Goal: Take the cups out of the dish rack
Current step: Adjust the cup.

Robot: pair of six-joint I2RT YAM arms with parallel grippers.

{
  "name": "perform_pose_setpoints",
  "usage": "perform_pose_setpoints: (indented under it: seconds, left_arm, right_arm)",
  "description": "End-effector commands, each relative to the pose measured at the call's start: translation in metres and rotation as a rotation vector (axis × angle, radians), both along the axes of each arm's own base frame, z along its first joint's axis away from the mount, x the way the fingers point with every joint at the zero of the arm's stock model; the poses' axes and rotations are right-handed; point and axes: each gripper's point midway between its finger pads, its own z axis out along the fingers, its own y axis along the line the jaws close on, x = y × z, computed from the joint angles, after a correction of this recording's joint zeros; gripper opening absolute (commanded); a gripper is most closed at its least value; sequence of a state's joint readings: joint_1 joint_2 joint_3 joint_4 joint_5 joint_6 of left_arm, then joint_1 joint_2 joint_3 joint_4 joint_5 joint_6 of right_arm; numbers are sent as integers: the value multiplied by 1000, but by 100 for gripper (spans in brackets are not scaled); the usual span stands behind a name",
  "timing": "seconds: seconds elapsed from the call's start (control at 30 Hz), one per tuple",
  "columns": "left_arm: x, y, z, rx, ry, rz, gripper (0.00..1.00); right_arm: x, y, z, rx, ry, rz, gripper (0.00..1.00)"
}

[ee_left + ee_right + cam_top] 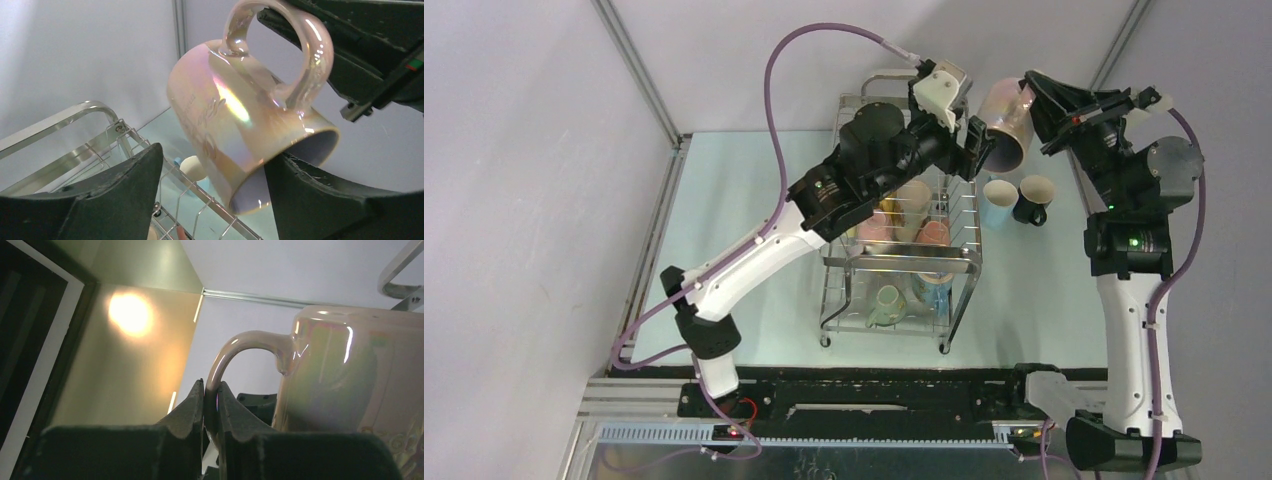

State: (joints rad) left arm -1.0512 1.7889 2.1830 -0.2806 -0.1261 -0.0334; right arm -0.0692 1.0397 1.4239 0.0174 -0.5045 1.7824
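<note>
While the pink mug (1007, 122) hangs in the air past the rear right corner of the dish rack (904, 262), tilted with its mouth facing down and toward the rack, both arms meet at it. The right gripper (211, 390) is clenched on the mug's looped handle, pinching the thin loop between its two pads from the wall side. The left gripper (977, 145) stands released: its jaws are spread wide, one finger (310, 195) at the rim of the mug's mouth and the other finger (120, 190) well apart from the mug's side, with rack wire showing through the gap. Below the mug, a light blue cup (998, 203) and a black cup (1032, 198) stand upright and touching on the table (734, 220), just beside the rack's right edge and near the right arm. A strip of table shows between those cups and the near edge. More cups sit in the rack, some on its upper tier, and a pale green cup (886, 303) on the lower tier. The rack's looped handle lies near the back wall.
</note>
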Motion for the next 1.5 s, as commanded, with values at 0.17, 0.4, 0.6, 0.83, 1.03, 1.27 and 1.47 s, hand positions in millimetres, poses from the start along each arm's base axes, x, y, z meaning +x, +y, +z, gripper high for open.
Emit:
perform_pose_setpoints:
  seconds: [0.17,0.4,0.6,0.83,1.03,1.27,1.47]
  left_arm:
    - [9,15,40,-138,-69,118,66]
    - [6,21,47,-185,-83,121,22]
    - [10,29,49,-222,-74,163,0]
    - [5,38,65,-299,-75,156,0]
    - [-3,52,86,-369,-59,121,0]
    - [-8,73,108,-428,-58,126,0]
    - [-5,98,130,-465,-66,134,0]
  right_arm:
    - [-58,12,64,11,-237,-46,0]
    - [-56,20,55,17,-220,-28,0]
    - [-53,26,48,14,-203,-21,0]
    - [-50,34,43,3,-194,4,3]
    - [-49,44,38,-23,-191,33,53]
    - [-52,53,32,-50,-189,63,73]
    - [-59,57,28,-92,-201,67,77]
